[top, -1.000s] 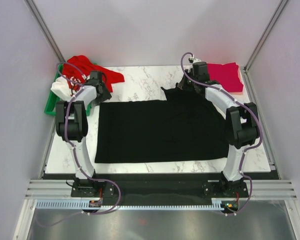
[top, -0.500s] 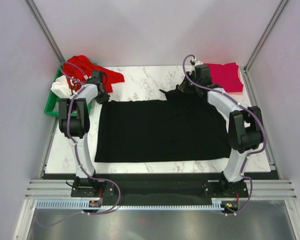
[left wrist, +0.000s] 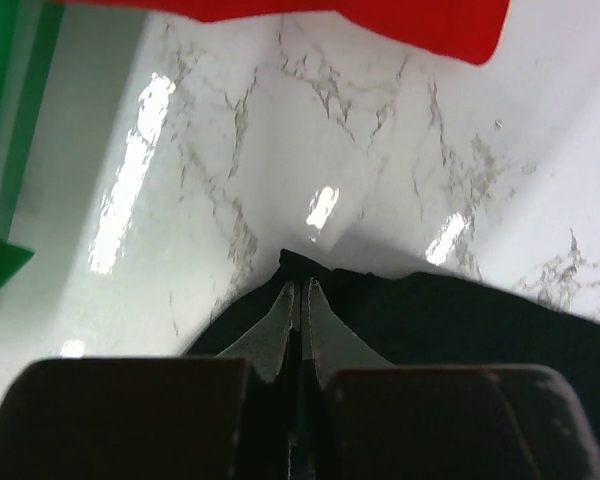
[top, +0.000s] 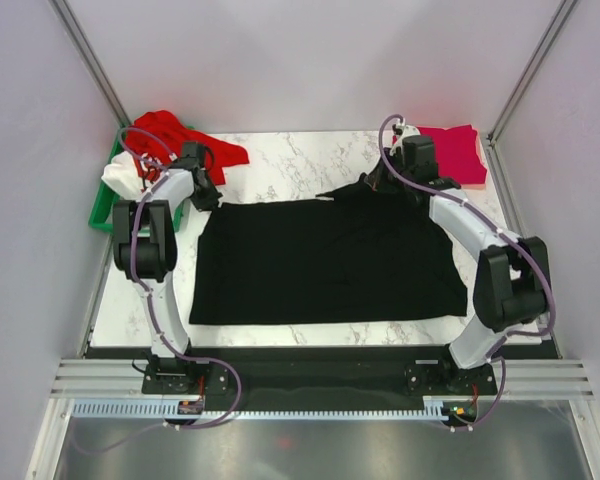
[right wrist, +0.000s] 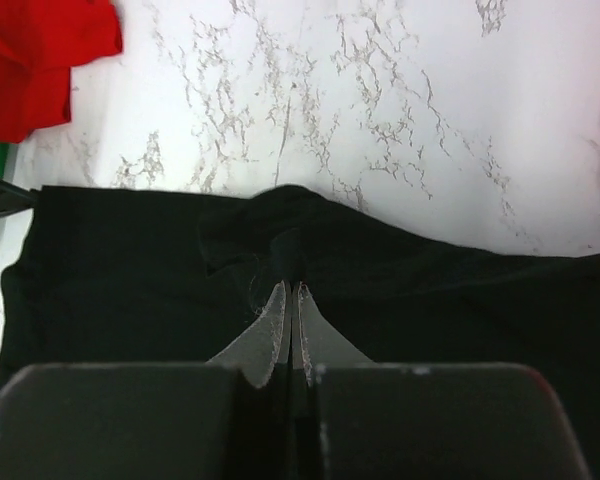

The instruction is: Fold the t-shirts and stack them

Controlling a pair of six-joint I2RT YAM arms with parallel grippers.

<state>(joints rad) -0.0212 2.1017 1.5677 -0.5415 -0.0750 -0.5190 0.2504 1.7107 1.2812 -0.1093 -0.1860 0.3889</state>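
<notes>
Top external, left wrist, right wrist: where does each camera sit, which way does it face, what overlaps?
Top external: above and behind the bases, looking down at the white marbled table; left arm and right arm whole.
Left wrist: on the wrist, looking along the left gripper, shut on a corner of the plain black cloth t-shirt.
Right wrist: likewise, along the right gripper, shut on a bunched edge of that shirt.
Shared: both wrist views catch the red cloth t-shirt.
</notes>
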